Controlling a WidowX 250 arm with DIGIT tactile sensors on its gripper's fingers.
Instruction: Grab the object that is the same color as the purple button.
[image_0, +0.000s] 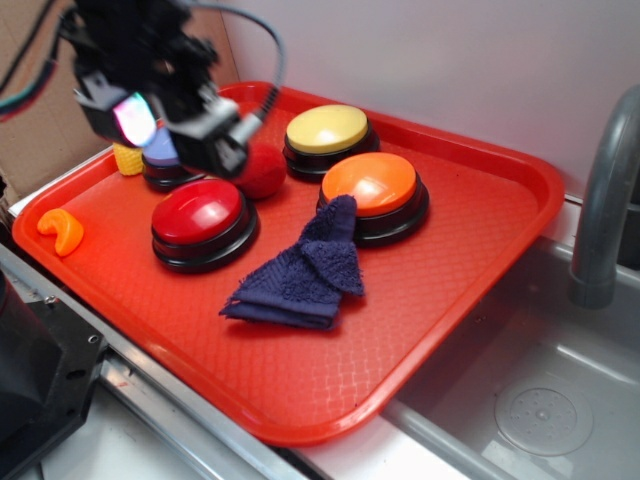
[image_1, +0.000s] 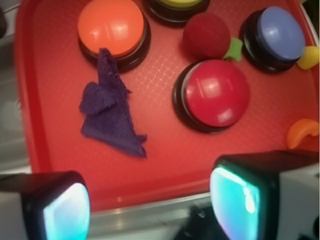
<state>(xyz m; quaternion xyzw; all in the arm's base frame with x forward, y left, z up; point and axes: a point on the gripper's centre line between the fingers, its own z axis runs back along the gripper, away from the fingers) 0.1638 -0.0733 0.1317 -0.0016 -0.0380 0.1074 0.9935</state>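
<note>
On the red tray, the unlabelled rag touches the orange button.

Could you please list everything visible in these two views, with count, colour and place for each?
Dark navy-purple terry cloth rag: one, crumpled on the tray, one corner lying up against the orange button.
Lavender-blue domed push button: one, black base, far-left part of tray, partly hidden by the arm in the exterior view.
Red domed push button: one, left of the rag.
Orange domed push button: one, behind the rag.
Yellow domed push button: one, at the back.
Red fuzzy ball: one, among the buttons.
Orange curved toy: one, left corner.
Yellow lumpy toy: one, beside the lavender button.
Small green piece: one, by the ball.
Red plastic tray: one.
Grey sink: one, right.
Grey faucet: one.
Gripper: one, black, open, above the tray.
</note>
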